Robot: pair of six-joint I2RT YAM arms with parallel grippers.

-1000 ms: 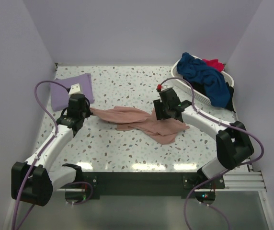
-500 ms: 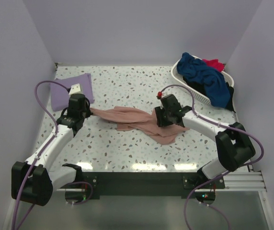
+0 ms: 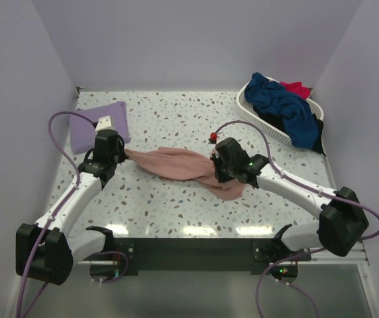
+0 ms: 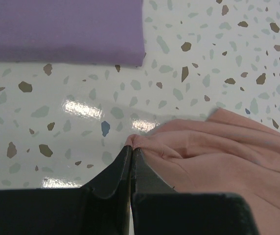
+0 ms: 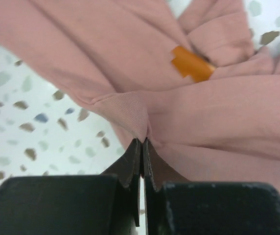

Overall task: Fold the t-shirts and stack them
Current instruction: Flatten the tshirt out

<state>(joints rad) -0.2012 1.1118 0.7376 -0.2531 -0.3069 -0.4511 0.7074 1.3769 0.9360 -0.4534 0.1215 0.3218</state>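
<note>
You are looking down on a speckled table (image 3: 176, 112) with 2 robot arms reaching in from the bottom edge.

Progress, judged from how things lie: 1 shirt looks done. A plain lavender t-shirt (image 3: 97, 126) lies folded flat in the upper left of the overhead view. At the upper right, a white slatted laundry basket (image 3: 267, 128) holds a heap: a navy t-shirt (image 3: 282, 106) on top, a red t-shirt (image 3: 297, 87) peeking out behind it and a black t-shirt (image 3: 319, 129) underneath. None of these 3 is folded. The shirt in hand, a dusty-pink t-shirt (image 3: 183, 165), lies bunched in a loose band across the middle of the table, neither spread nor folded. So most of the task is left.

Both grippers have hold of the pink shirt. The left gripper (image 4: 131, 149) sits at the shirt's left end. Its jaws are pressed together, with a small pucker of cloth pinched at their tips, well above the table. The lavender shirt lies apart from it, toward the top of the left wrist view.

The right gripper (image 5: 142, 142) sits at the shirt's right part. Its jaws are likewise closed tight on a fold of pink cloth that rises from the tips. A small orange patch (image 5: 191, 63) shows among the folds beyond.
</note>
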